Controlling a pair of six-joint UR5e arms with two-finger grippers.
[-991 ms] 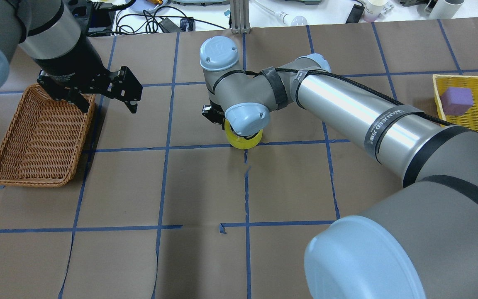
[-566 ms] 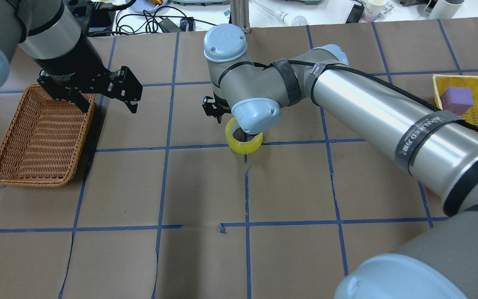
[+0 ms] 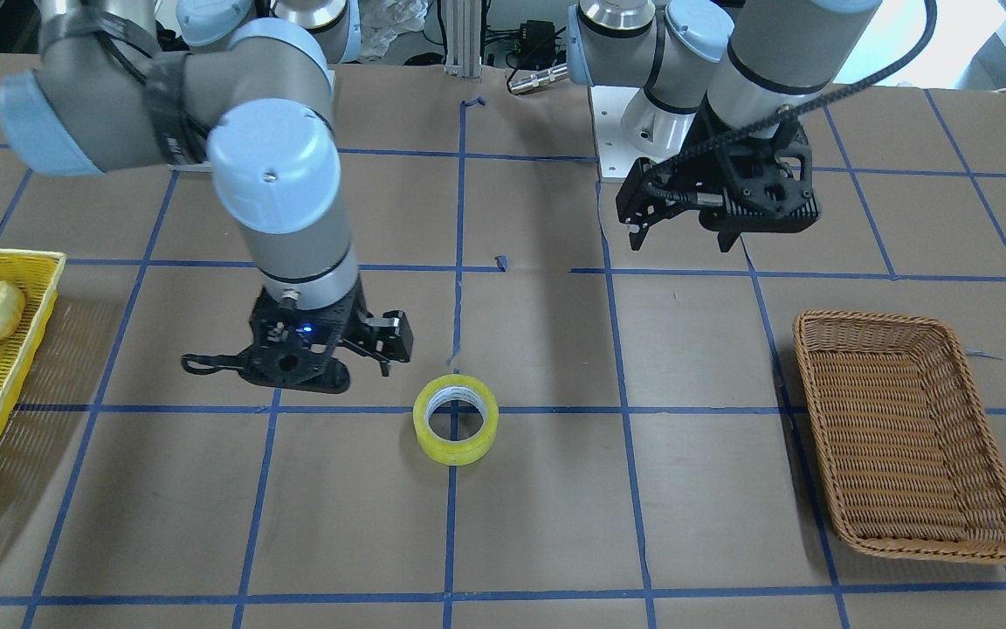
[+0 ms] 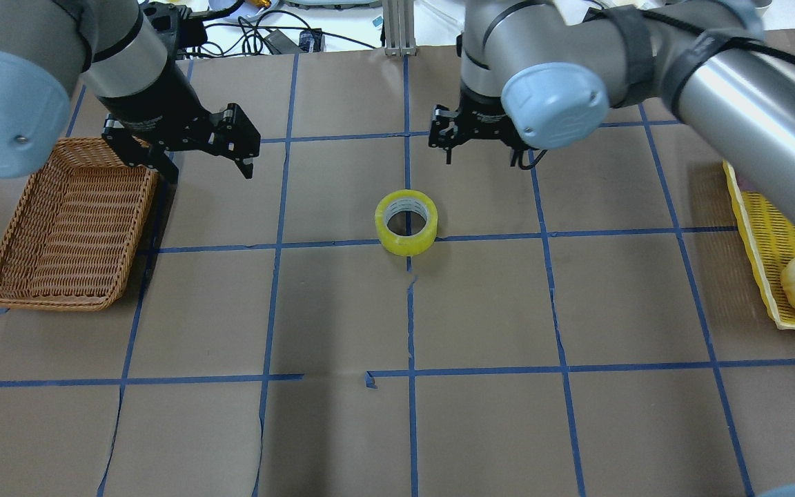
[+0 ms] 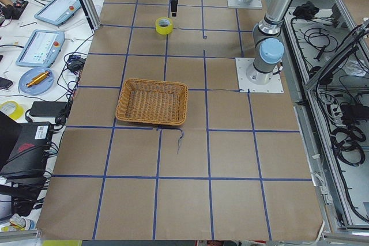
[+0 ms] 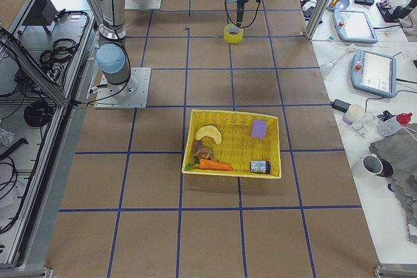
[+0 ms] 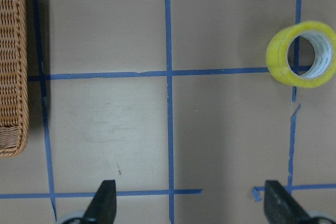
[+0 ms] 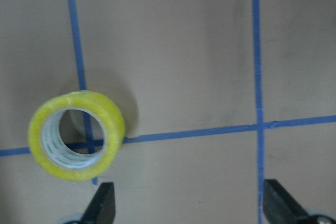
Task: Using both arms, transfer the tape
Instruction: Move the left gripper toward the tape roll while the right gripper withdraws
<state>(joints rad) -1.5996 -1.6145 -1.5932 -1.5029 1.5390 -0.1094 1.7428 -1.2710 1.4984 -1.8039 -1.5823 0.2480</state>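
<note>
I have the table [image 4: 342, 310] square in the overhead view, brown paper under a blue grid, and both arms lean in from the top. The right arm [image 4: 715, 76] fills the upper right and the left arm [image 4: 114, 48] the upper left, so my main worry is the two meeting over the middle: if I send the left one across while the right hangs just behind the roll, wrists or cables could clash.

The wicker basket [image 4: 66, 221] sits at the left edge of the frame, well apart from the roll. A carry that far gives a weak grip time to fail, and a release near its rim could bounce the roll out.

The tape [image 4: 406, 222] lies flat, hole up, on a grid crossing in the centre of the frame, touched by nothing. It looks glossy, so I judge it will skate on the paper if a finger lands on its rim instead of dropping cleanly inside or outside the ring. The paper seam just below it looks torn, and a dragging fingertip might catch there.

The right gripper [image 4: 480, 157] hovers above centre, fingers spread and empty. The left gripper [image 4: 210, 172] hangs beside the basket's upper corner, also spread wide with nothing in it; its wrist view shows the roll far off in the upper right corner, so a straight descent would miss
</note>
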